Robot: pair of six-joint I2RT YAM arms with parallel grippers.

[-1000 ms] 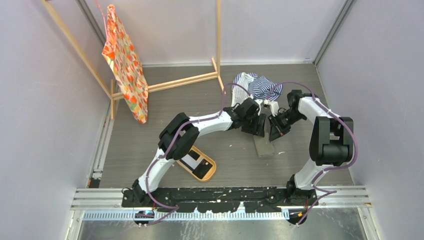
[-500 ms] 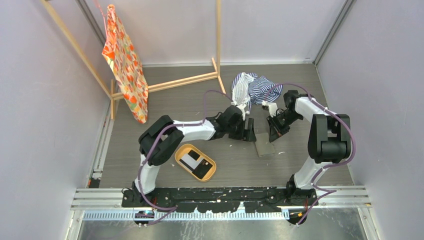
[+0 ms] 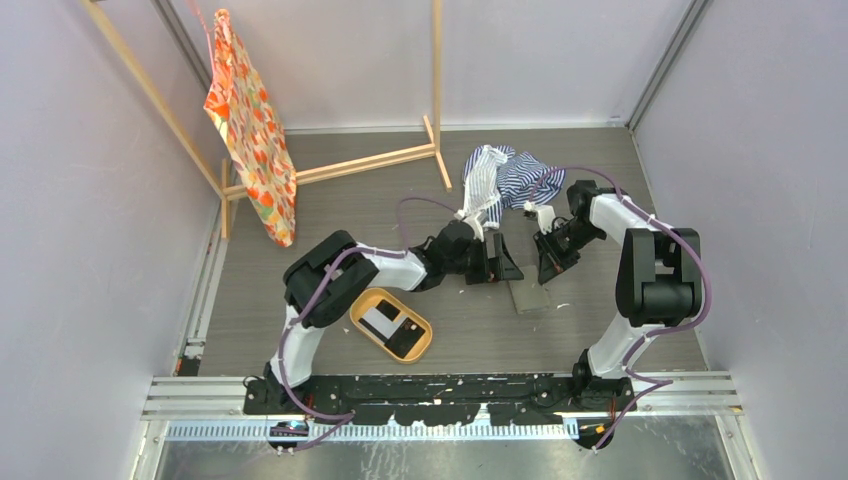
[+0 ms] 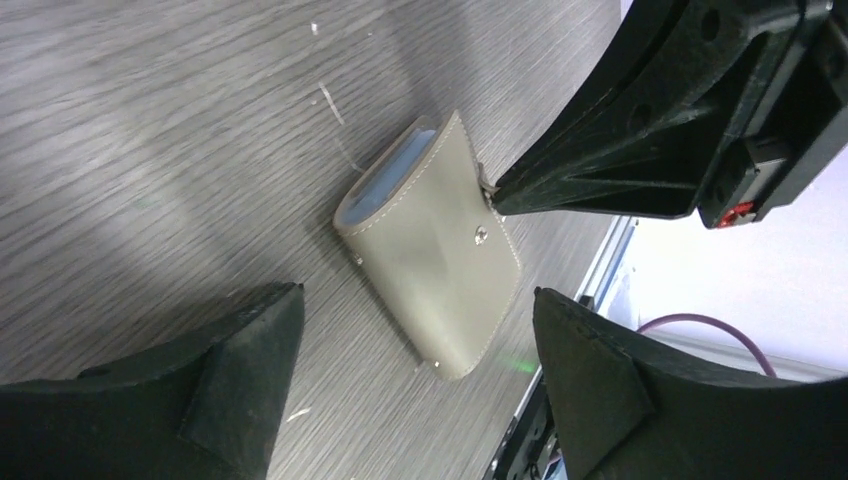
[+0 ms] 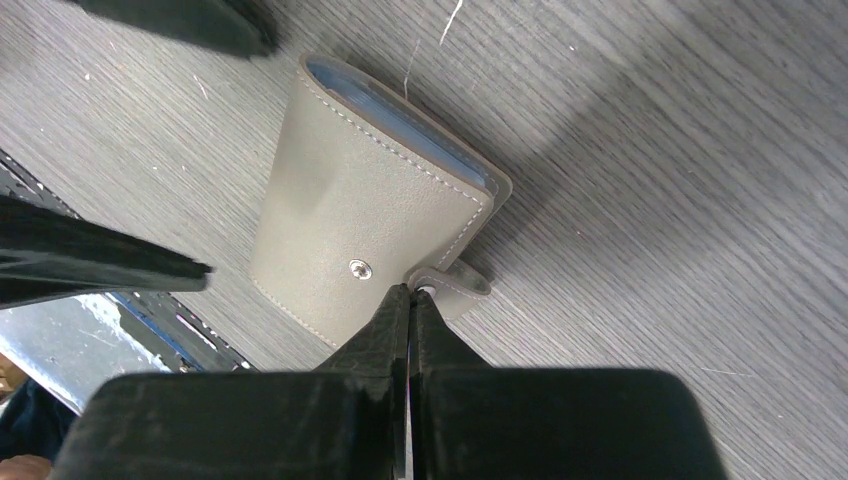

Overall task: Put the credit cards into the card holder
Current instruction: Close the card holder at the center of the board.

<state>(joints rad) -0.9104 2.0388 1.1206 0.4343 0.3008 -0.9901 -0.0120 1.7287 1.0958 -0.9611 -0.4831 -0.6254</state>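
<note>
The card holder (image 3: 527, 295) lies folded on the table, to the right of the orange tray (image 3: 427, 342) and beyond it. The right gripper (image 5: 410, 293), clenched, touches the card holder's snap tab. The left gripper (image 4: 418, 300) hangs released, just short of the card holder on its tray side.

Grey-brown card holder (image 5: 350, 220) folded shut, lying flat, snap tab loose, credit cards (image 3: 380, 320), seemingly white and black, well apart.
</note>
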